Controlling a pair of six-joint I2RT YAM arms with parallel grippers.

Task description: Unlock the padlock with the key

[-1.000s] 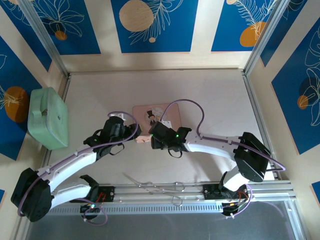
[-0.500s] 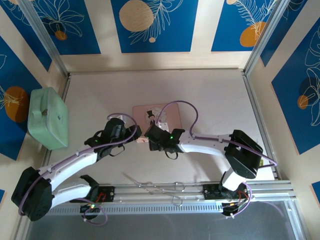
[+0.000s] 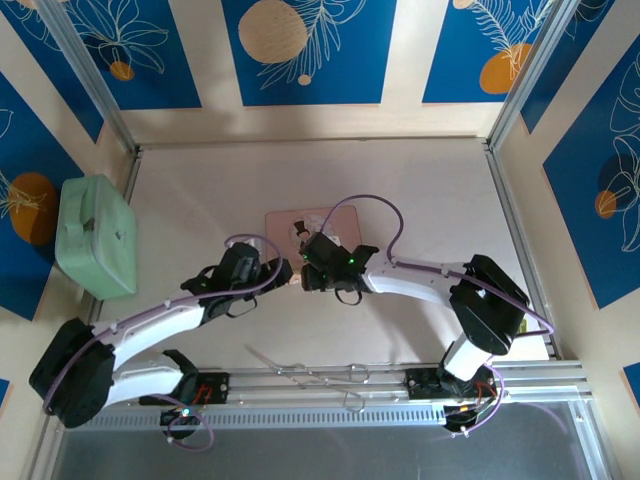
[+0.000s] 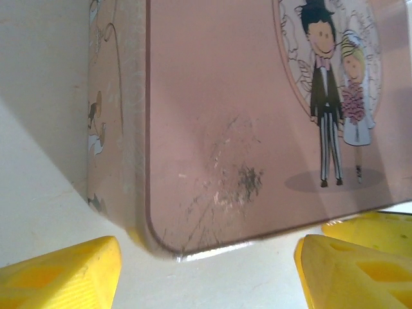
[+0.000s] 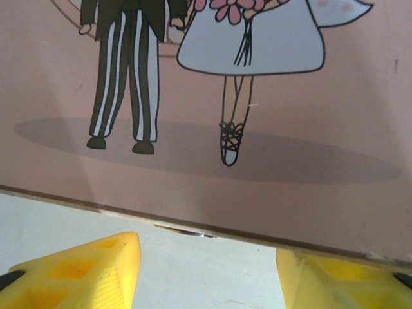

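The pink box [image 3: 285, 222] with a cartoon bride and groom on its lid lies flat at mid-table. My left gripper [image 3: 280, 273] is open at its near left corner. In the left wrist view the box's rounded corner [image 4: 161, 238] sits just beyond the gap of the left gripper [image 4: 206, 277]. My right gripper [image 3: 310, 268] is open at the box's near edge. In the right wrist view the pink box [image 5: 257, 180] spans the frame above the right gripper [image 5: 209, 273], and a thin metal sliver [image 5: 187, 232] peeks from under its edge. The padlock and key are hidden.
A mint green case [image 3: 95, 235] stands at the left wall. Thin metal wire pieces [image 3: 310, 373] lie on the aluminium rail near the arm bases. Metal frame posts border the table on both sides.
The left gripper has slid right, up to the box's near left corner. The right gripper has stayed at the box's near edge.
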